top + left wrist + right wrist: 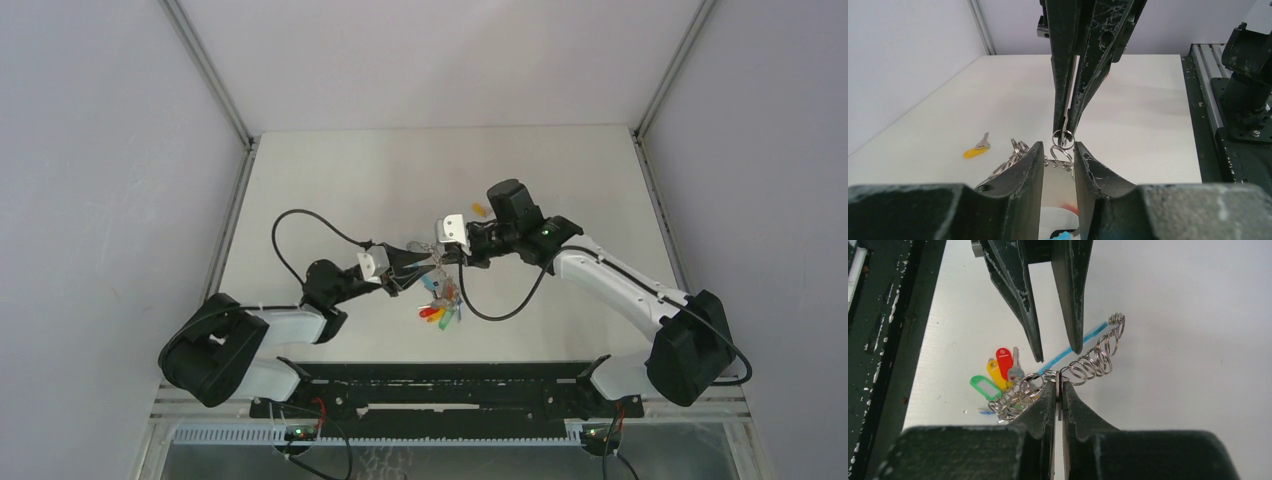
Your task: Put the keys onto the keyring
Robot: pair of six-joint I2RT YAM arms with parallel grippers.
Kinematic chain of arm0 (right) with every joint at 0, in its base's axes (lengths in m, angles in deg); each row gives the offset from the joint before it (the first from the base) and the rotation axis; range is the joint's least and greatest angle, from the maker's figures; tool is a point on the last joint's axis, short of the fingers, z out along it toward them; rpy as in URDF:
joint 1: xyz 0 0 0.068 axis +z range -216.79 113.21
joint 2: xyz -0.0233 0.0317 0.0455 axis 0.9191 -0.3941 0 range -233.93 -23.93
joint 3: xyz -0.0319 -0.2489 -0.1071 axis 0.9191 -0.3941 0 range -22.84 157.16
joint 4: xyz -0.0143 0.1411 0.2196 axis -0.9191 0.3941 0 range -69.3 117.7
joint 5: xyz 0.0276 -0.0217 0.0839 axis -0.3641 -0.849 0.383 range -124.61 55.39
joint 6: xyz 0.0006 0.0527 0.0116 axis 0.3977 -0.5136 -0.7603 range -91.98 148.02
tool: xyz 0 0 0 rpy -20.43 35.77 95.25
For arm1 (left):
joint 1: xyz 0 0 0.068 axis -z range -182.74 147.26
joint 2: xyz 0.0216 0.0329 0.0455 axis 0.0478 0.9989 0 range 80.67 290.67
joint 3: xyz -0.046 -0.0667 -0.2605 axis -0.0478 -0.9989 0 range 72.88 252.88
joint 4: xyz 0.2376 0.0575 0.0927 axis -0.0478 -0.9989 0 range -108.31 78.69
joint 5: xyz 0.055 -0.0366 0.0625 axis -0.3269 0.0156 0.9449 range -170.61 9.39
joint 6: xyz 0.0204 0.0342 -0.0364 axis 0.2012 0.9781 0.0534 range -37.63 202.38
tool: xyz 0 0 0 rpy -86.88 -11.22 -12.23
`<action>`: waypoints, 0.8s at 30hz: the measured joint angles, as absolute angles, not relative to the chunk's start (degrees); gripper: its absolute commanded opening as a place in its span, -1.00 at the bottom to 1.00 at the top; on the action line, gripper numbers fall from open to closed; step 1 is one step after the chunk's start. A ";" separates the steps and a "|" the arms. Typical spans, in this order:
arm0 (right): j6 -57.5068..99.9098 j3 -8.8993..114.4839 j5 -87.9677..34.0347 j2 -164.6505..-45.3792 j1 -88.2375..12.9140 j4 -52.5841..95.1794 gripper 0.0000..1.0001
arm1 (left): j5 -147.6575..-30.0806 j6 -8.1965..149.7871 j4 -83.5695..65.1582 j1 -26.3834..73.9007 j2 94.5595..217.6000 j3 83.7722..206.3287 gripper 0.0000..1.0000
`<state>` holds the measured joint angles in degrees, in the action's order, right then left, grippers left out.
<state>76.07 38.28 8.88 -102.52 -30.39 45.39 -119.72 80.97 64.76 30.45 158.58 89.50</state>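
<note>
R gripper (pixel 1058 390) is pinched tight on a ring of the keyring (pixel 1091 362), at mid table (pixel 330 180). L gripper (pixel 1058 148) is part open, jaws either side of the chain, not clamping. In R wrist view the keyring's long axis runs from tags lower-left to free end upper-right. Yellow-tag key (pixel 976 149) lies apart, blade up-right in L wrist view.

keyring (pixel 440 302) at tabletop (pixel 330 180) centre, between left gripper (pixel 412 260) and right gripper (pixel 437 258) | loose key (pixel 480 210) behind right gripper, apparently flat on tabletop
</note>
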 measured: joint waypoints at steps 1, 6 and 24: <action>76.13 38.76 7.85 -102.52 -29.82 45.59 -1.00 | -119.72 80.94 64.76 30.45 158.71 89.50 -0.27; 76.29 39.35 4.11 -102.50 -28.05 46.22 -1.00 | -118.23 80.09 64.81 30.67 158.91 88.50 -0.30; 75.39 39.35 -2.99 -102.48 -24.66 47.33 -1.00 | -104.36 80.00 60.92 37.64 158.43 86.71 -0.30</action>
